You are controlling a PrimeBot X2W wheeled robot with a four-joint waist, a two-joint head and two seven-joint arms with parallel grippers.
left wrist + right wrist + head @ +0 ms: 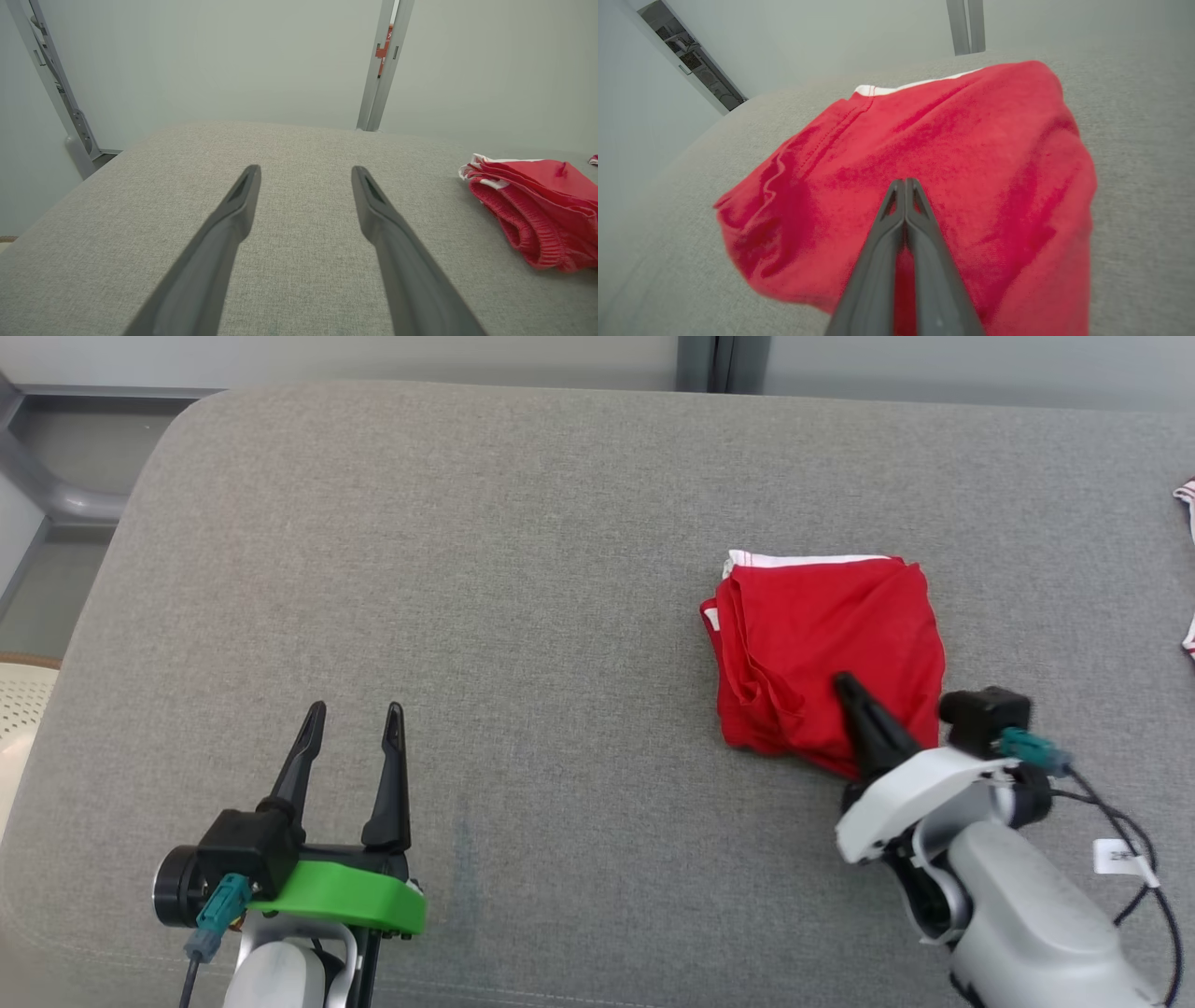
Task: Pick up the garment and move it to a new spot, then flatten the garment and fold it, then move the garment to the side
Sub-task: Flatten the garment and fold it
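The garment (pixel 826 653) is red with white trim and lies folded into a compact bundle on the right half of the grey padded surface (pixel 513 616). My right gripper (pixel 845 683) reaches in from the lower right, its two dark fingers pressed together over the garment's near part. In the right wrist view the right gripper (pixel 905 181) is shut just above the red cloth (pixel 952 135), with no fabric seen pinched between the tips. My left gripper (pixel 355 709) hovers open at the lower left, far from the garment. The left wrist view shows the left gripper (pixel 306 170) empty, with the garment (pixel 537 210) off to its right.
Another red and white piece of cloth (pixel 1187 504) peeks in at the right edge. A grey metal frame (pixel 56 495) and a pale perforated seat (pixel 23 700) stand beyond the surface's rounded left edge. A wall post (pixel 380 70) rises behind the far edge.
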